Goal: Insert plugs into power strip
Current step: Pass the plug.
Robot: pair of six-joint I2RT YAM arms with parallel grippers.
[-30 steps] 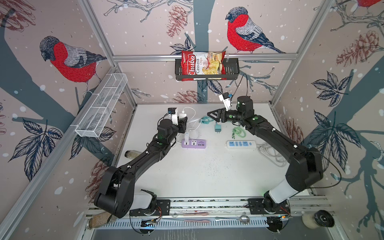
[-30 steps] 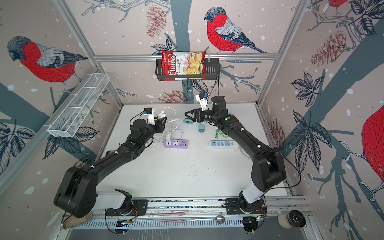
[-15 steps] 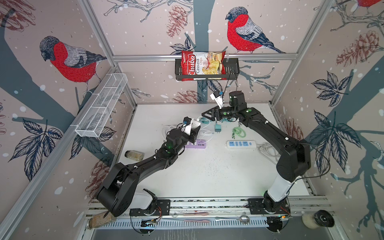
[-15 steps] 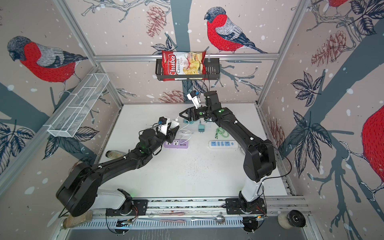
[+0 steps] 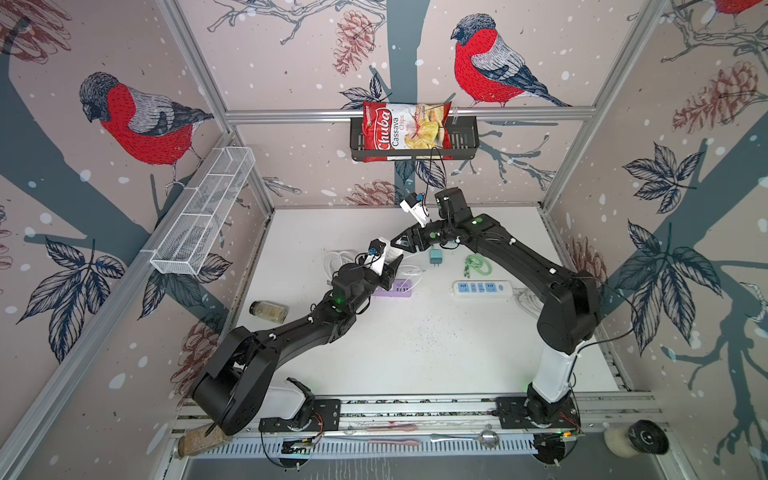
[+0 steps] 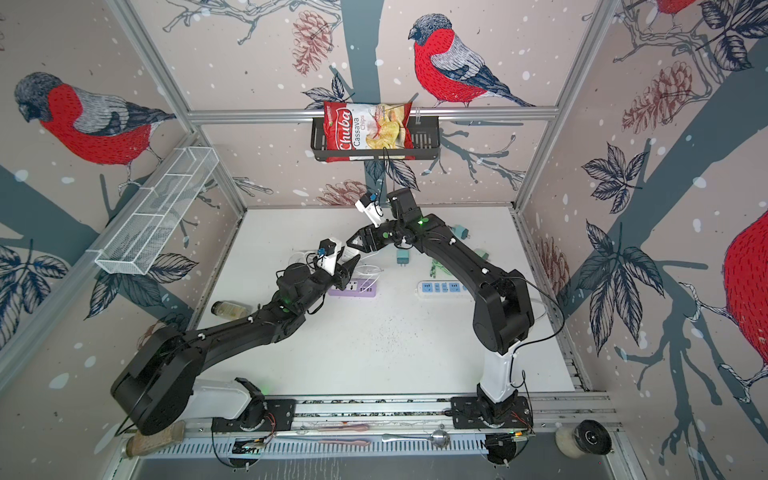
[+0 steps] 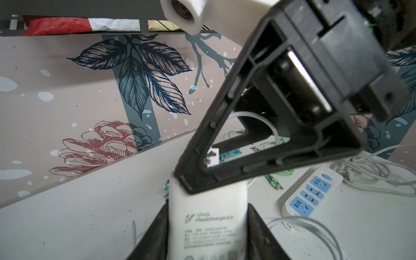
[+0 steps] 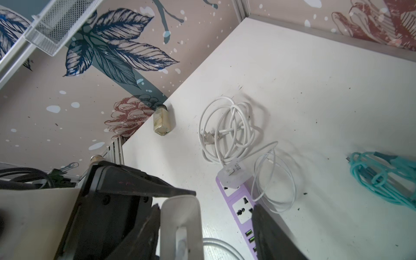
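one plug seated, a second caught between two tools

a white plug (image 8: 233, 177) sits pushed into the end socket of the purple power strip (image 8: 240, 202) on the desk (image 5: 415, 353), with a white cable coiled just beyond that strip. a second white plug (image 7: 207, 202) hangs in the air just above and beyond the same strip, clamped across its sides by the left tool (image 7: 208, 227). the right tool (image 8: 207, 213) meets it nose to nose. its jaws stand apart around the plug's free end, one finger against the body and a clear gap on the other side, so it grips nothing. by this showing the job is barely begun: one plug is in, one is between tools, and a teal plug (image 5: 435, 259) lies loose on the desk beyond the strip. any further plugs are too small to count with certainty. the sockets next to the seated plug show empty. the held plug is a boxy white charger with rounded edges and grey print on its face; its prongs are hidden.
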